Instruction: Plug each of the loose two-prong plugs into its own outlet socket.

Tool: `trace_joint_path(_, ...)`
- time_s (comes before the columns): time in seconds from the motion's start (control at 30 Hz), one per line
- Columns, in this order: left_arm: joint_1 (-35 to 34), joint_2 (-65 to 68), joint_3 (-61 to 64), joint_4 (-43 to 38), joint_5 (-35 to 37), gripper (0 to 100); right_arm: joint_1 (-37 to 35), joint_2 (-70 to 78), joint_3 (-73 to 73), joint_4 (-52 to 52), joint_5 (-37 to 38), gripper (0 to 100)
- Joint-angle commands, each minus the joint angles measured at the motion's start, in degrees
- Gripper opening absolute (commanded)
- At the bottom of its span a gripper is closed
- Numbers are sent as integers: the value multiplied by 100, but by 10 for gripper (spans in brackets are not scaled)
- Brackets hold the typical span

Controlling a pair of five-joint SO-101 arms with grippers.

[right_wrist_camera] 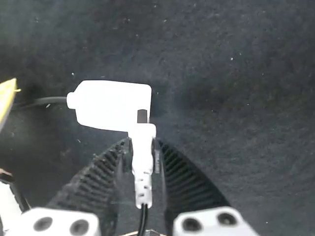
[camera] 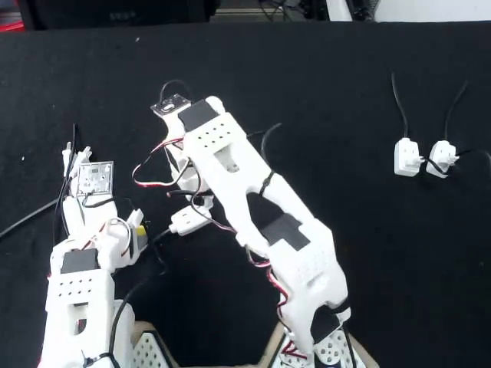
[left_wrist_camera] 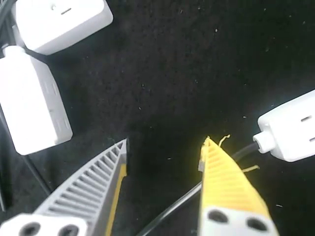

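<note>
My right gripper (right_wrist_camera: 142,145) is shut on a white two-prong plug (right_wrist_camera: 142,164) with a black cord. The plug's front end is over the long edge of a white outlet socket (right_wrist_camera: 113,105); the prongs show and are not yet in. In the high view that socket (camera: 186,221) lies mid-table, under the right arm (camera: 253,199). My left gripper (left_wrist_camera: 165,145) stands open just beside it, one finger yellow (left_wrist_camera: 224,182), one grey (left_wrist_camera: 96,187). Nothing is between them except the socket's black cable (left_wrist_camera: 172,211), and the socket (left_wrist_camera: 290,128) lies just beyond the yellow finger. In the high view the left gripper (camera: 141,234) is left of the socket.
Two more white outlet blocks (left_wrist_camera: 59,17) (left_wrist_camera: 32,101) lie close beyond the grey finger. Far right on the black table, two white plug pieces (camera: 406,157) (camera: 441,159) with black cords rest side by side. Red and black wires (camera: 153,172) loop between the arms.
</note>
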Motion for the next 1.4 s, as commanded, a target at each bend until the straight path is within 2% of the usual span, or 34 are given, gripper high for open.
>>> trace_joint_path(0.0, -13, -62, -57, -79, -62, 238, 149, 48, -321, 176, -62, 10)
trace_joint_path(1.1, -40, -62, -48, -79, -62, 238, -114, 13, 268, 18, -229, 10)
trace_joint_path(1.37, -40, -62, -48, -79, -62, 238, -88, -40, 163, 149, -870, 11)
